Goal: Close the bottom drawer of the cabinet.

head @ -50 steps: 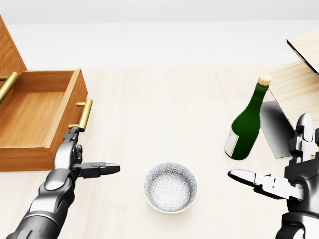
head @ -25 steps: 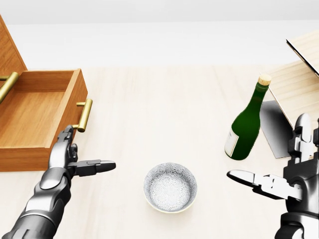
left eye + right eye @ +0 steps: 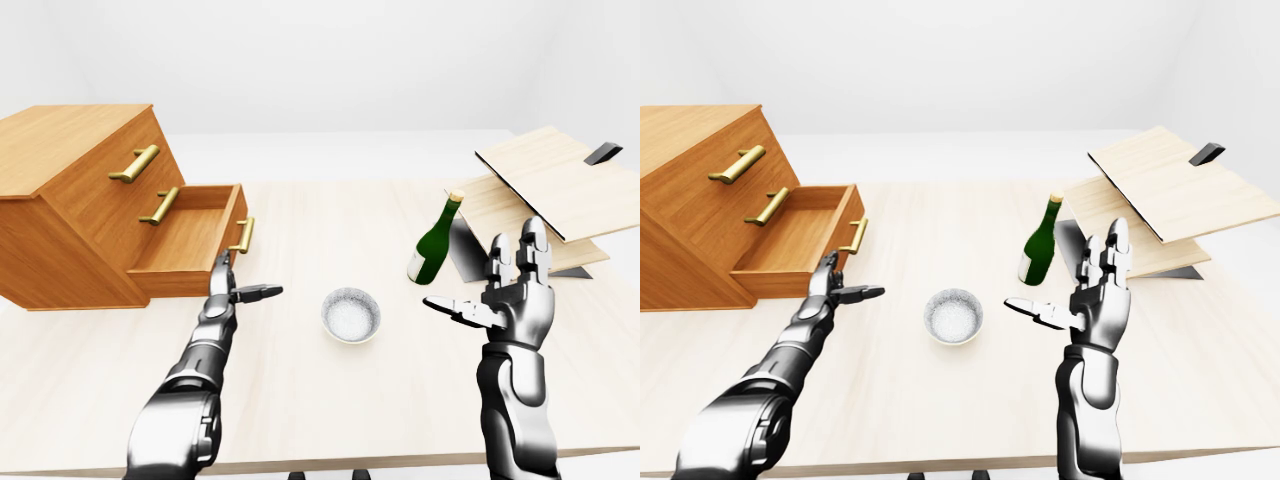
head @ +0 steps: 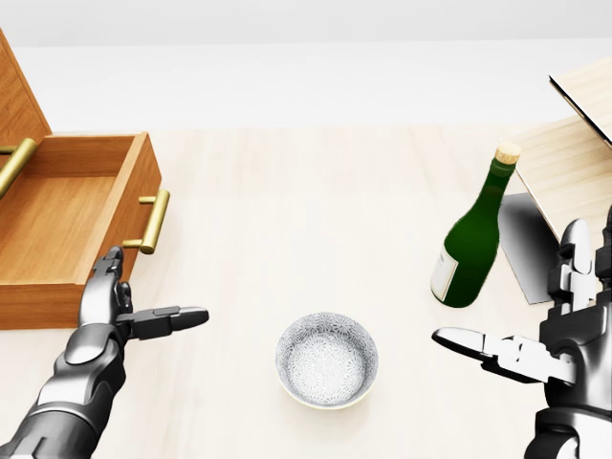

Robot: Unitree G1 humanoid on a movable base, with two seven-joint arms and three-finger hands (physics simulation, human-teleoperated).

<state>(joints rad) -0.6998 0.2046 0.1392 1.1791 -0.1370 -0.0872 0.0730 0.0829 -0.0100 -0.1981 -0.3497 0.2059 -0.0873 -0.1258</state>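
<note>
Pale tabletop (image 4: 287, 191), bottom drawer (image 3: 190, 235) was partly out, my left hand (image 4: 115, 311) at its front (image 4: 129, 225), fingers spread, not gripping.

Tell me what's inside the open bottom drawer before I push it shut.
The bottom drawer looks empty: only its bare wooden floor shows in the head view. The strip under the cabinet overhang is covered, so I can't vouch for that. The left hand, open, sits by the drawer's front.

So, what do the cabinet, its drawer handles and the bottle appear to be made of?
The cabinet looks like warm brown wood with visible grain. The drawer handles look like polished brass, gold and shiny. The bottle looks like dark green glass with glossy highlights, and its stopper looks like cork.
</note>
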